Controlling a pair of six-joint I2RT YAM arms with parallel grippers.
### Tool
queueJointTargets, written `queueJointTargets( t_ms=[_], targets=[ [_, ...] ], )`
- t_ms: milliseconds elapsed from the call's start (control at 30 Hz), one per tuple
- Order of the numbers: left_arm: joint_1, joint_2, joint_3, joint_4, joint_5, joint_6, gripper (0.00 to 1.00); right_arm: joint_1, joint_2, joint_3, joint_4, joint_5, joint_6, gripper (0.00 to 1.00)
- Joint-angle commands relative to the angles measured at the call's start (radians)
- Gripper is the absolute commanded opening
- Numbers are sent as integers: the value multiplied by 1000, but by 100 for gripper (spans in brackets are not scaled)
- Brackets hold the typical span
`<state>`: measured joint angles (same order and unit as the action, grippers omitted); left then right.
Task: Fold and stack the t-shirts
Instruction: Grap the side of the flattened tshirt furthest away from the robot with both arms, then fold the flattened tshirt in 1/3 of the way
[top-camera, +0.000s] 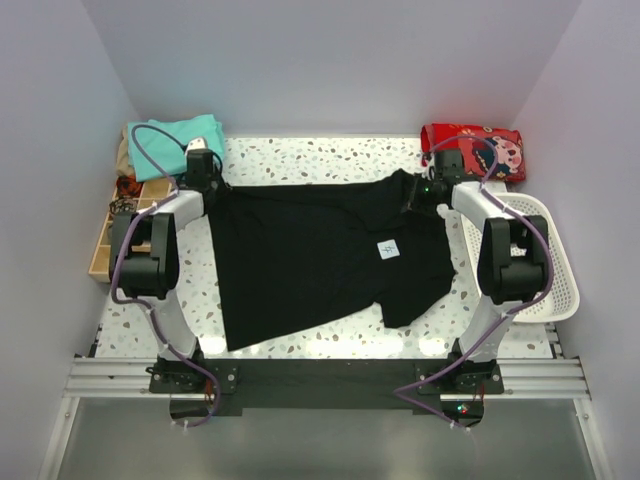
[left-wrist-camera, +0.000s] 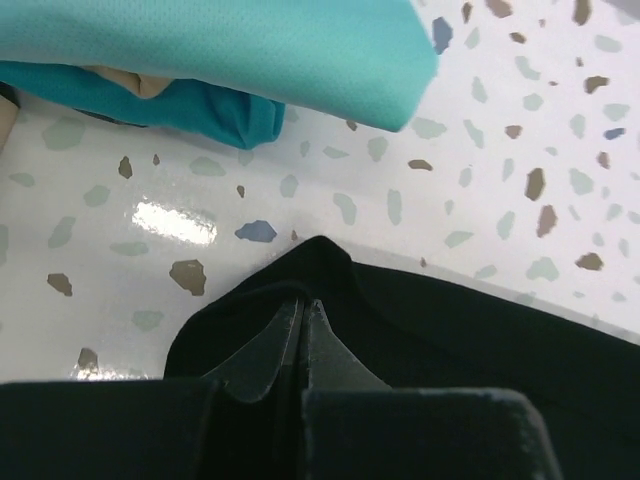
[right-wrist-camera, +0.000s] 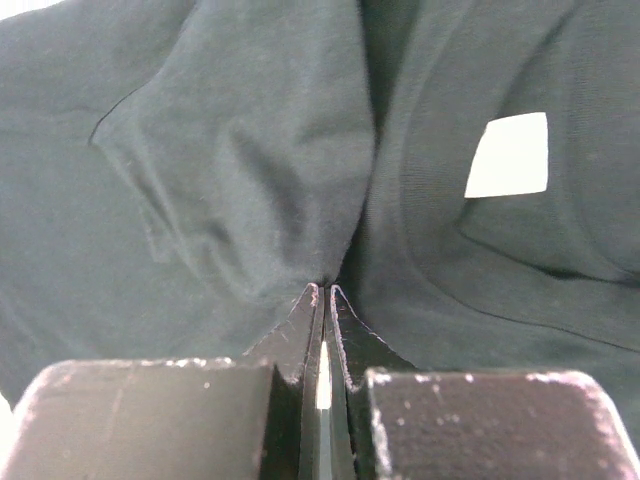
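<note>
Left tool (left-wrist-camera: 305, 308) and right tool (right-wrist-camera: 325, 292), each pinched shut on a far corner of the black t-shirt (top-camera: 300, 255), spread unfolded on the counter (top-camera: 320, 155); folded teal t-shirts (top-camera: 180, 138) far left; folding and stacking outstanding.

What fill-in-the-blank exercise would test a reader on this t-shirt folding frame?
The left fingers and right fingers are both shut on the ____ t-shirt.
Its small square patch is ____.
The folded teal t-shirts lie in the far ____ corner.
The white basket sits on the robot's ____ side.
Missing: black; white; left; right.
</note>
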<state>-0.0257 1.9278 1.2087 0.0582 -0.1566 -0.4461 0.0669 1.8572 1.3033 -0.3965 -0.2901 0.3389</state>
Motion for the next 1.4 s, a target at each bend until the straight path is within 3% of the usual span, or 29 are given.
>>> queueJointTargets(
  t_ms=[0,500,733,933,1367],
  targets=[
    [-14,-166,-34,19,-3,29,0,2,-113,11,8,110,-9,0],
    [-14,-294,-211,-52,-47,9,0,-64,-185,70,-62,351,29,0],
    [-14,-329,-256,-57,-50,3,0,-139,-173,97,-74,324,35,0],
    [-5,-360,-244,-119,-52,7,0,-147,-193,138,-76,183,40,0],
    [-6,-423,-264,-196,49,-3,0,-147,-257,108,-249,152,5,0]
  ],
)
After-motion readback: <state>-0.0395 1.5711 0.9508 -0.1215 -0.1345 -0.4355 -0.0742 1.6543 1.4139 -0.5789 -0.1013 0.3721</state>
